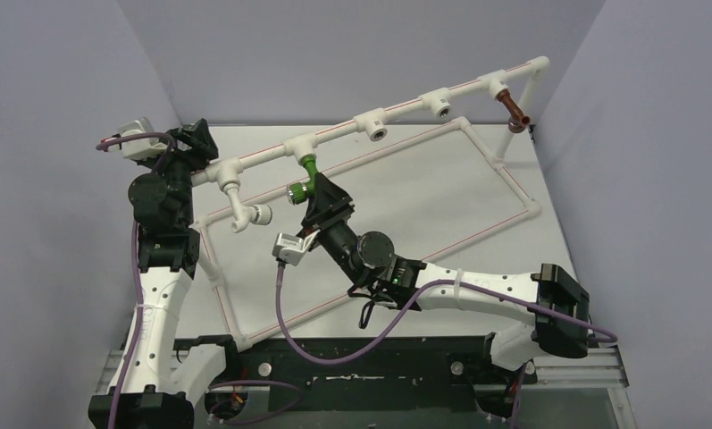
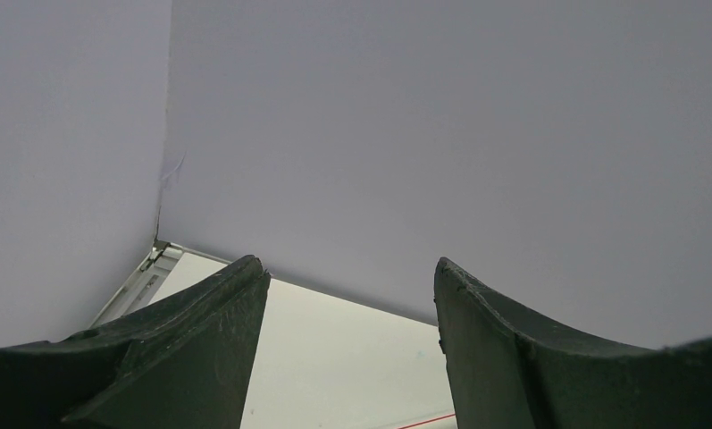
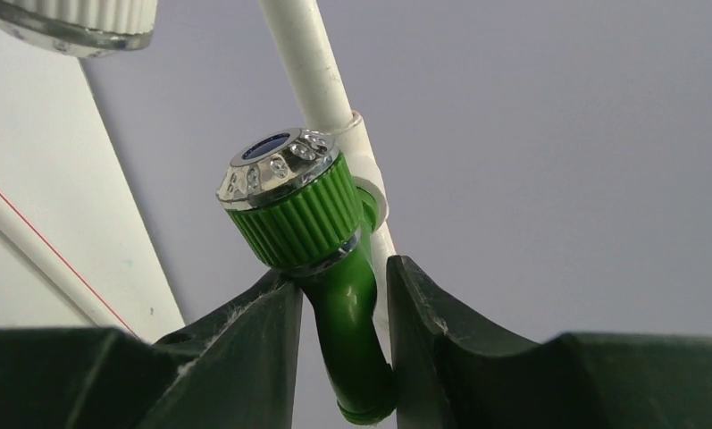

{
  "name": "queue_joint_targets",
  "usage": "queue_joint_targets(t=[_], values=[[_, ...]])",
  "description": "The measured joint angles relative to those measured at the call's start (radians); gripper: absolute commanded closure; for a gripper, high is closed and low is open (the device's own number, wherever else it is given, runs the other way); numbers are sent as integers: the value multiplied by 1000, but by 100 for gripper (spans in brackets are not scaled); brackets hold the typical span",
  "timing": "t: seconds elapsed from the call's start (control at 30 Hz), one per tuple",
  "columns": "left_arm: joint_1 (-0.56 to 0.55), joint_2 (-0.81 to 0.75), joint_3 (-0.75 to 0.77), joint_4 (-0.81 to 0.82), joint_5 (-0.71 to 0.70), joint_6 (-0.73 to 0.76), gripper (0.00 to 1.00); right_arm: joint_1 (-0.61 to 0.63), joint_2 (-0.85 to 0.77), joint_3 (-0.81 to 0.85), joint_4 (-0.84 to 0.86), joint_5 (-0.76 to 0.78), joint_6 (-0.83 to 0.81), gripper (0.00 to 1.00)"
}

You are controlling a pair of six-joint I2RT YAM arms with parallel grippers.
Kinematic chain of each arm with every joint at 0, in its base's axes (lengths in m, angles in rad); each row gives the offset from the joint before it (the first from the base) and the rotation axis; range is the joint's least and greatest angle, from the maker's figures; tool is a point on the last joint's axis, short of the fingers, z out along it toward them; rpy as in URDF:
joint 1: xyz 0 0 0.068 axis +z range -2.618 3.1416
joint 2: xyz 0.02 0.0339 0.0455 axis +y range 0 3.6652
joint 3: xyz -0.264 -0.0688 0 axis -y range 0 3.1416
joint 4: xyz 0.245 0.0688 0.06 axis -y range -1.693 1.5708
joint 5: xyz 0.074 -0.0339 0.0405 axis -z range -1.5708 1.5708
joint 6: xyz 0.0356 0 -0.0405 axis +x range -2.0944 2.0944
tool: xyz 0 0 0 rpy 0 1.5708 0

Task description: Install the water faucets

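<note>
Right gripper: jaws closed on the stem of the green faucet, which is joined to a tee socket on the pipe frame. Left gripper: jaws parted, nothing visible between them. Reddish-brown faucet: at the frame's far right tee.

left faucet — on pipe frame, left | right faucet — frame's right end
</note>
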Motion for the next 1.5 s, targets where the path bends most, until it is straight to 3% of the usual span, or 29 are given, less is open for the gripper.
queue_joint_targets(t=[0.6,0.83,0.87,1.0,1.07,1.5], values=[[16,0,-1,1,-7,-7,34,-21,-27,0,2,-16,629,100],[25,0,-2,5,-14,-12,34,-29,-35,0,-1,-3,788,100],[25,0,-2,5,-15,-12,34,-29,-37,0,-3,-2,794,94],[25,0,-3,5,-13,-13,34,-29,-52,0,-40,-9,778,46],[24,-1,-3,4,-11,-14,34,-28,-61,1,-56,-20,760,34],[22,0,-3,4,-10,-14,34,0,-183,58,-229,-124,645,6]])
